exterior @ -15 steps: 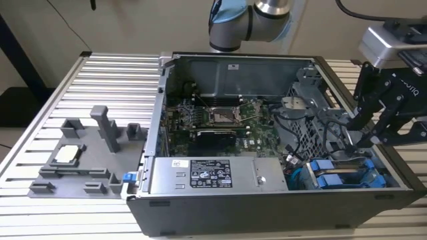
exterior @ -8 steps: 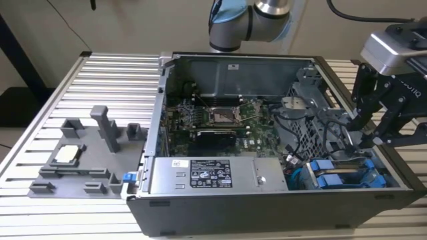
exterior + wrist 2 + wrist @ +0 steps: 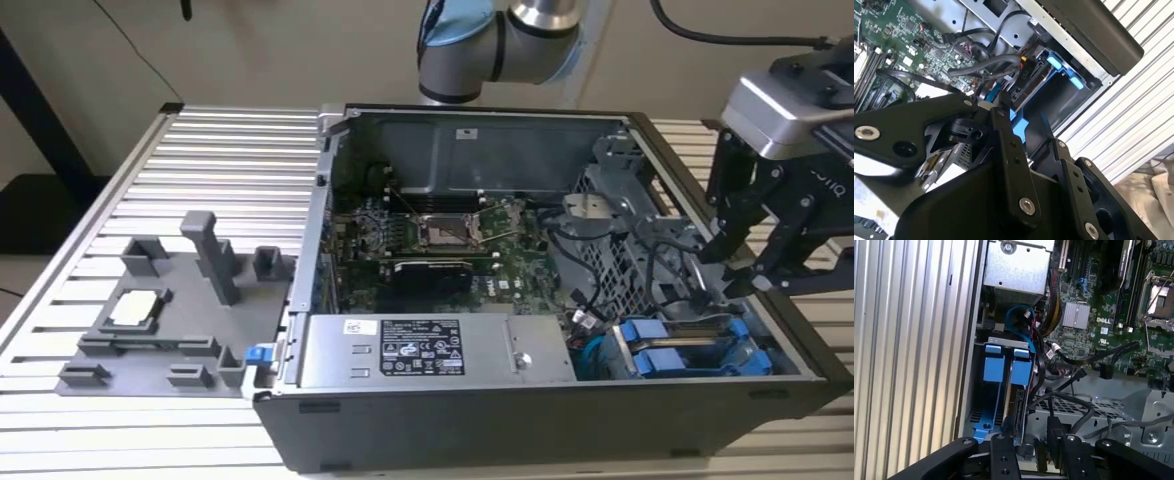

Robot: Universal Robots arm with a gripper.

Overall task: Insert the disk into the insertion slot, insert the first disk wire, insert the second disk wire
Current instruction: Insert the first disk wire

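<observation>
1. At 9 o'clock in the exterior view, a grey tray [image 3: 160, 330] on the slatted tabletop [image 3: 200, 140] carries a small white-topped chip [image 3: 138, 307].
2. The open computer case [image 3: 534, 430] sits in the middle, with a labelled silver box [image 3: 427, 350] at its 6 o'clock.
3. At the case's 4 o'clock, the blue-framed disk [image 3: 674, 352] sits in the slot [image 3: 687, 325].
4. At 3 o'clock, the gripper [image 3: 743, 278] hangs just above the disk with its fingers apart and black wires [image 3: 1074, 362] nearby.

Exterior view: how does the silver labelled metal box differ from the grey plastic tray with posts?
The silver labelled metal box sits inside the open dark computer case; the grey plastic tray lies outside it on the slatted table. The box has a flat top; the tray carries upright posts. Both lie flat.
</observation>
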